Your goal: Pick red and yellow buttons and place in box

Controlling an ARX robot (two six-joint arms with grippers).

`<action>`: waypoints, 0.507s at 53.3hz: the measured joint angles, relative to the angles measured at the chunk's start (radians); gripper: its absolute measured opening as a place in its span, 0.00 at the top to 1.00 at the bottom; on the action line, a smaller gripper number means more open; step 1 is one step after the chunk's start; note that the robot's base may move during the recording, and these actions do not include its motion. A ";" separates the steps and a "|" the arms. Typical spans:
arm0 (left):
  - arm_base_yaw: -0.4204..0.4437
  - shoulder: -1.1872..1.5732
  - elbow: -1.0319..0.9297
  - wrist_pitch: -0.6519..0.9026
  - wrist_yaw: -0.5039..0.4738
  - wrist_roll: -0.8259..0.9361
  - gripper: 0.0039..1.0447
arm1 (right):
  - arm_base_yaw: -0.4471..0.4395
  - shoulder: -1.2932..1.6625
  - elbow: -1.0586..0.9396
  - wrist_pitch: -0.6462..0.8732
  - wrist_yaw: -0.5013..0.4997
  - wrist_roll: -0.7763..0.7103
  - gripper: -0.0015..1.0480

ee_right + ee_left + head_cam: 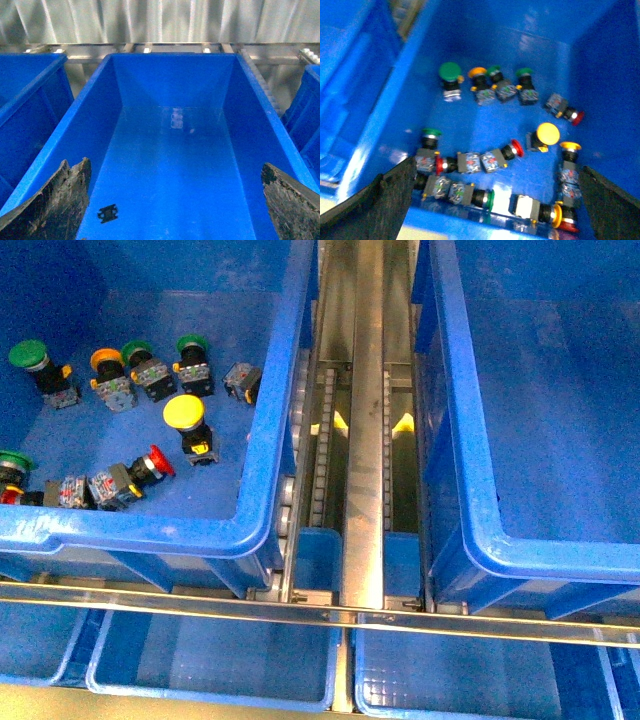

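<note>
Right, biggest first: a large deep blue plastic bin on my left (272, 390) holds all the push-button switches, and its twin, the deep blue plastic bin on my right (468, 440), shows a bare floor but for one small black scrap (107, 213); I take that one as the box to fill. A silvery metal roller rail (365, 420) runs between them. Neither arm appears in the front view. By its wrist camera the left claw (496, 167) hangs over the switches with its fingers wide apart and nothing between them. The right claw (174, 165) hangs over the bare bin, likewise spread and holding nothing. So the left arm is the nearer one for the pick. My likeliest first target is the yellow dome-capped button (184, 412). It stands apart from its neighbours with its cap turned up, ahead of the left claw but off towards one finger rather than centred. The red dome-capped button (160, 460) lies on its side, long axis roughly along the near wall, cap towards the rail. Its contact block seems to touch the next switch, so I judge it the tighter grasp.
</note>
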 joint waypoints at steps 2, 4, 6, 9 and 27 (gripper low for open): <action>-0.004 0.099 0.040 -0.003 0.065 0.018 0.07 | 0.000 0.000 0.000 0.000 0.000 0.000 0.06; -0.014 0.182 0.066 -0.001 0.102 0.035 0.07 | 0.000 0.000 0.000 0.000 0.000 0.000 0.06; -0.021 0.260 0.087 0.008 0.126 0.063 0.07 | 0.000 0.000 0.000 0.000 0.000 0.000 0.06; -0.029 0.348 0.112 0.018 0.141 0.085 0.07 | 0.000 0.000 0.000 0.000 0.000 0.000 0.06; -0.088 0.735 0.316 0.044 0.185 0.193 0.07 | 0.000 0.000 0.000 0.000 0.000 0.000 0.06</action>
